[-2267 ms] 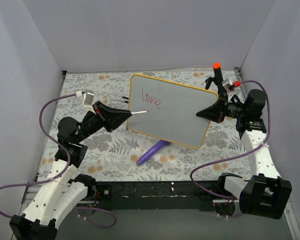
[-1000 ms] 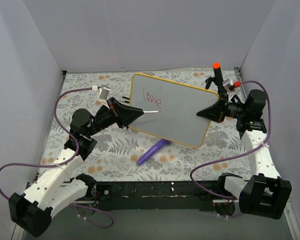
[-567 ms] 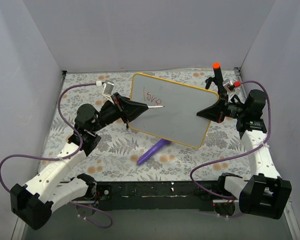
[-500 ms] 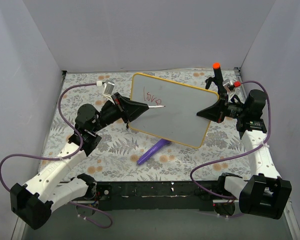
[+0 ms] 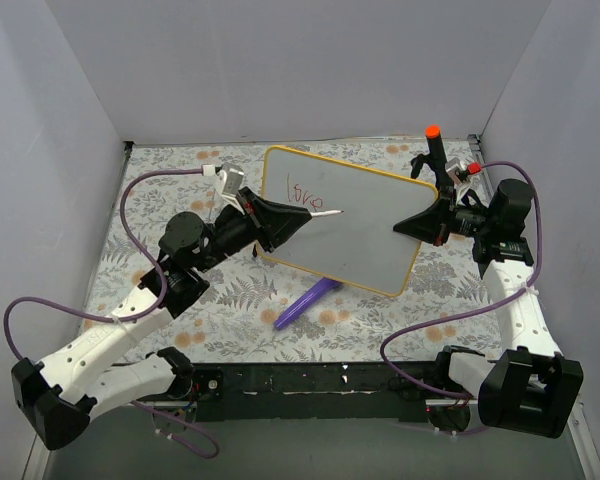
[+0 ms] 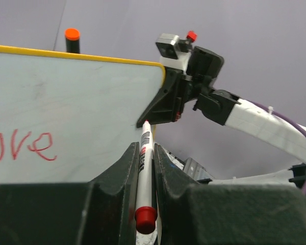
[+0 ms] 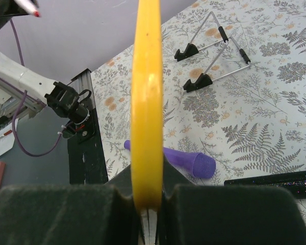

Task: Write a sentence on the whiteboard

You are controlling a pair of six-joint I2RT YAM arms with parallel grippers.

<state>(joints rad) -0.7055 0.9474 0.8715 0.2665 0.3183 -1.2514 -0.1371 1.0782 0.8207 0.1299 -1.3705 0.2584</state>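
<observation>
The whiteboard (image 5: 365, 230), white with a yellow frame, is held tilted above the table. My right gripper (image 5: 427, 222) is shut on its right edge; the right wrist view shows the yellow frame (image 7: 147, 102) edge-on between that gripper's (image 7: 148, 204) jaws. The sentence (image 5: 304, 196) is one red word, "love", at the board's upper left, and also shows in the left wrist view (image 6: 25, 146). My left gripper (image 5: 295, 214) is shut on a white marker (image 6: 144, 168) with a red end. Its tip (image 5: 338, 212) is just right of the word; I cannot tell whether it touches.
A purple tube (image 5: 308, 302) lies on the floral cloth under the board's near edge. A wire stand (image 7: 214, 51) lies behind the board on the left. A black post with an orange top (image 5: 432, 148) stands at the back right. Grey walls enclose three sides.
My left arm has swung right and forward, carrying the marker tip from below the word's left end to just right of it. The board and right arm have not moved.
</observation>
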